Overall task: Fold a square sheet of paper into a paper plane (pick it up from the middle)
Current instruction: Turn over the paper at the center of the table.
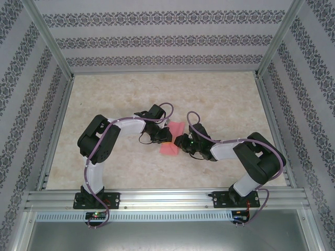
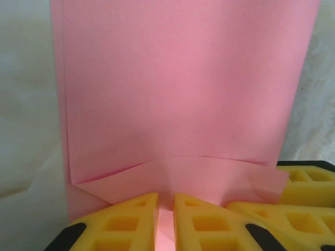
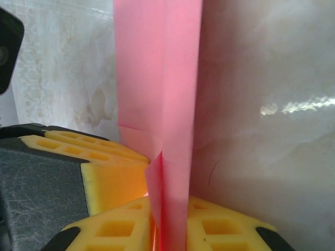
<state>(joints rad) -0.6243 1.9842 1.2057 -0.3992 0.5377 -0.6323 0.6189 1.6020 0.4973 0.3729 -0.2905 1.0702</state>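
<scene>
The sheet of paper (image 2: pixel 183 89) is near the middle of the table (image 1: pixel 157 94), between the two grippers. It is partly folded and not yet a plane. The left gripper (image 2: pixel 166 201) is part open around one edge of the sheet, and a thin strip of pink is seen between its fingers (image 2: pixel 133 219). The right gripper (image 3: pixel 170 209) is closing on the folded edge, which is seen edge-on between its jaws. Whether the sheet touches the table cannot be told.

Risks:
- A tear is likely if the two grippers are pulled apart once closed, since both are set around one thin sheet and sit just beside each other.
- A crooked crease could be set if one grip is twisted against the other. The fold line near the left fingers is already curved, not straight.
- Slipping could be caused by the smooth paper and the small area to be gripped.
- The fingers of the two grippers could be knocked together because they are so close.

Materials:
- The paper is thin, matte, pink and smooth. Layered flaps are seen, with one sharp lengthwise crease in the right wrist view and soft shading where the layers overlap.
- The fingers are yellow, wedge-shaped and moulded with square recessed pockets. Black parts are set at their outer corners.
- The table is pale, marbled and slightly glossy, with a bright reflection on it.
</scene>
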